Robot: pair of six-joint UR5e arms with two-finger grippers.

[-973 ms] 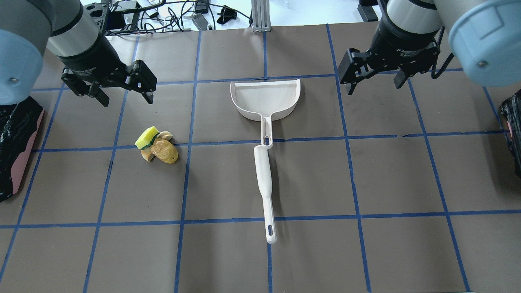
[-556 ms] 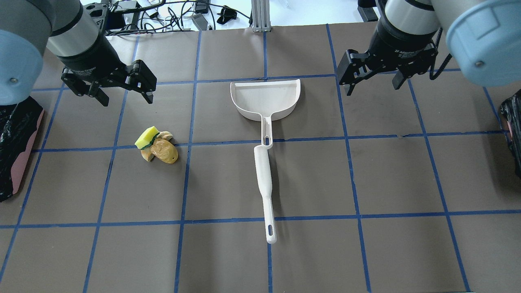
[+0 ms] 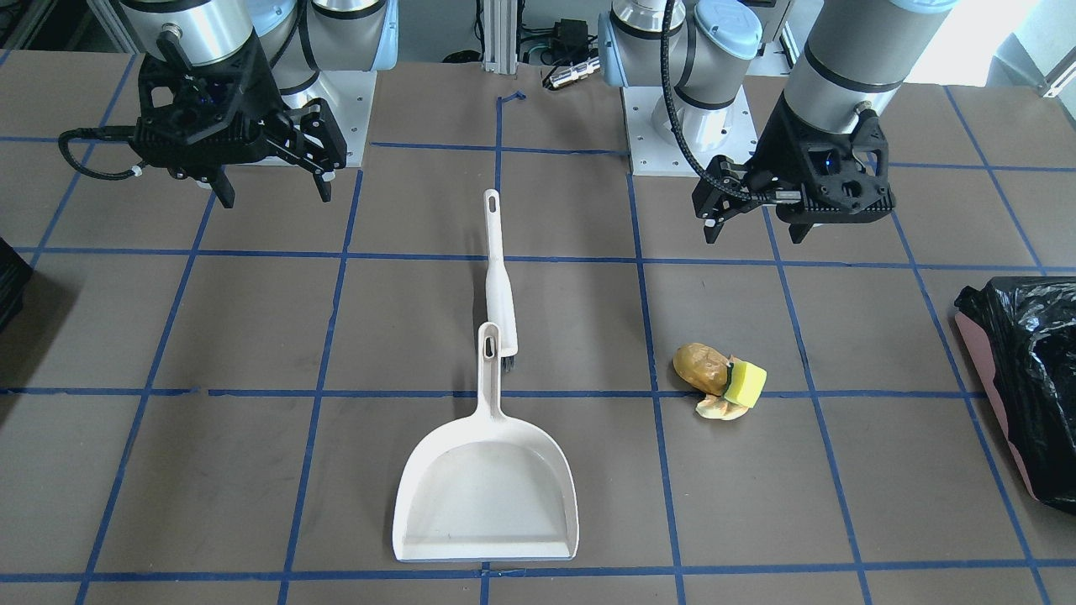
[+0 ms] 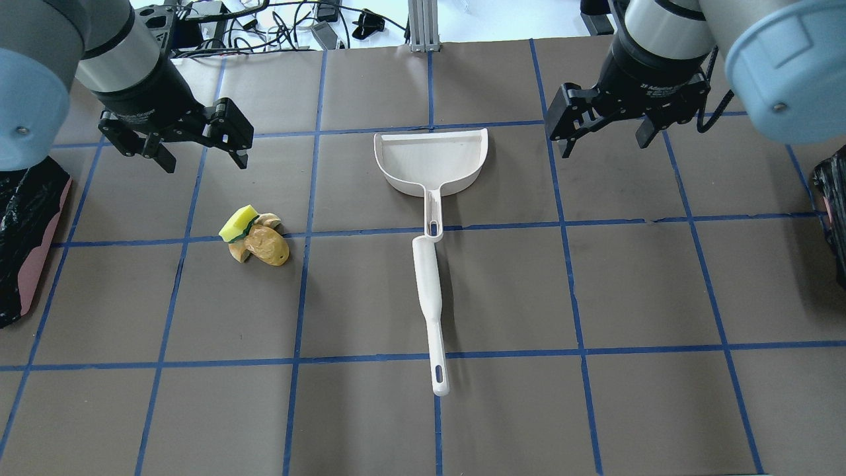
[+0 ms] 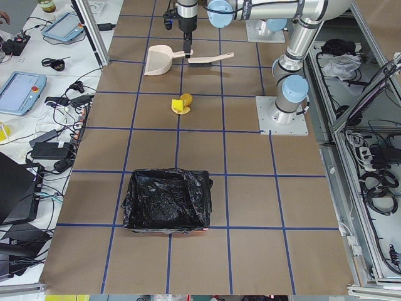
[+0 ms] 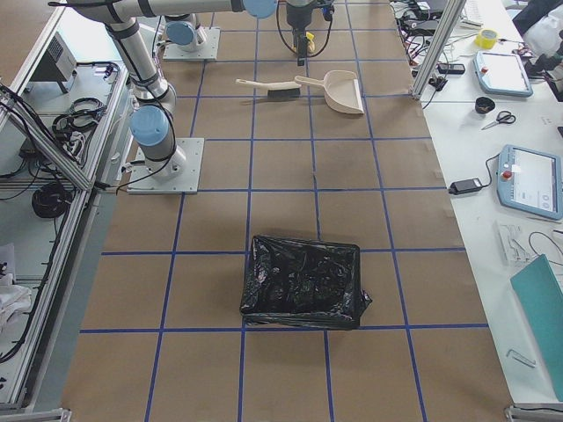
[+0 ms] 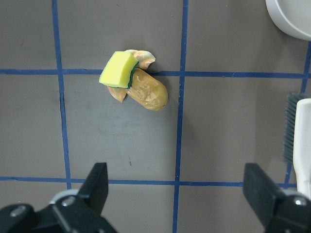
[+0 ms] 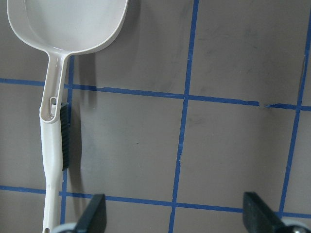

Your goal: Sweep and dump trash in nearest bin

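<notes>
Clearly trash [image 4: 254, 237] sits on table [image 4: 595, 297] near left end effector [image 4: 205, 162] (spread wide, holding nothing); right end effector [image 4: 605, 147], equally wide and empty, hangs well apart, beyond the dustpan [image 4: 433, 162]. Left is nearer.

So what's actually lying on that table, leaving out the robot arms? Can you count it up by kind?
Trash pieces: 3 (potato-like lump, sponge, apple slice)
Dustpan: 1
Brush: 1
Black-lined bins: 2
Total: 7
</notes>
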